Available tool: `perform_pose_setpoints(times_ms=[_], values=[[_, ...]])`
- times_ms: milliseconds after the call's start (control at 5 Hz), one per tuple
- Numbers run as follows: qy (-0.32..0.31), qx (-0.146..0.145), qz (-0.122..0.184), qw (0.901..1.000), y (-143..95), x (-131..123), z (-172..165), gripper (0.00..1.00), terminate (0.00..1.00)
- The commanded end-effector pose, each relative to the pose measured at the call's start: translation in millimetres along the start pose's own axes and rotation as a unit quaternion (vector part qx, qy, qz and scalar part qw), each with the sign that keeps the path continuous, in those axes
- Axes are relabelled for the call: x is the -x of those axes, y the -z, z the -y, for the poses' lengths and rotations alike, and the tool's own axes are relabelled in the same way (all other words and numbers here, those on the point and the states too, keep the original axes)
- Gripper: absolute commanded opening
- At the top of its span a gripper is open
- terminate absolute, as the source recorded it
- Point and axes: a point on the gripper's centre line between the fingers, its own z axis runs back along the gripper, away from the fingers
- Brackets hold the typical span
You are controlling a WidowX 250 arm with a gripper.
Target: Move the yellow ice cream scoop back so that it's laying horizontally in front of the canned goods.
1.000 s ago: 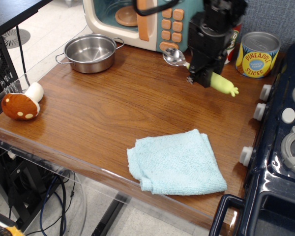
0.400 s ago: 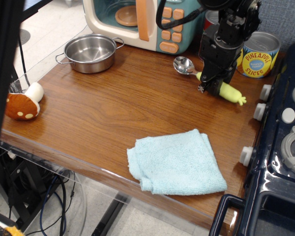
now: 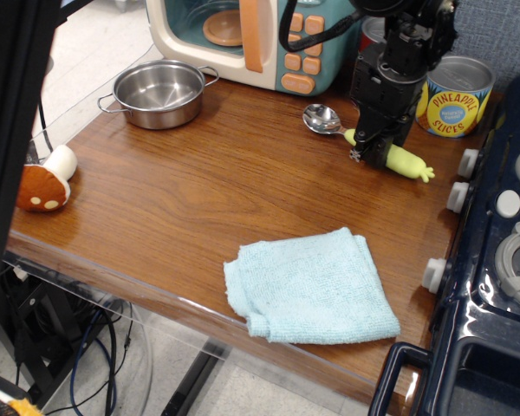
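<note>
The yellow ice cream scoop lies roughly horizontally near the back right of the wooden table, its silver bowl to the left and its pale yellow-green handle to the right. My black gripper comes down over the middle of the handle and is closed around it. Behind it stand the canned goods: the Pineapple Slices tin and a tin mostly hidden behind the arm.
A steel pot stands at the back left. A toy microwave is at the back. A mushroom toy lies at the left edge. A light blue cloth lies at the front. A toy stove borders the right side.
My gripper moved down and right with the scoop over the last second and came low over the table in front of the tins. It has barely shifted since.
</note>
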Motion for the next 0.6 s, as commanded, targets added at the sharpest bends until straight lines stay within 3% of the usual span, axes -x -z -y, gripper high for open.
perform_pose_setpoints(times_ms=[0,400], values=[[-0.025,0.022,0.014,0.9994,-28,-13,10,1.00,0.00],[-0.025,0.029,0.020,0.9991,-47,-16,9,1.00,0.00]])
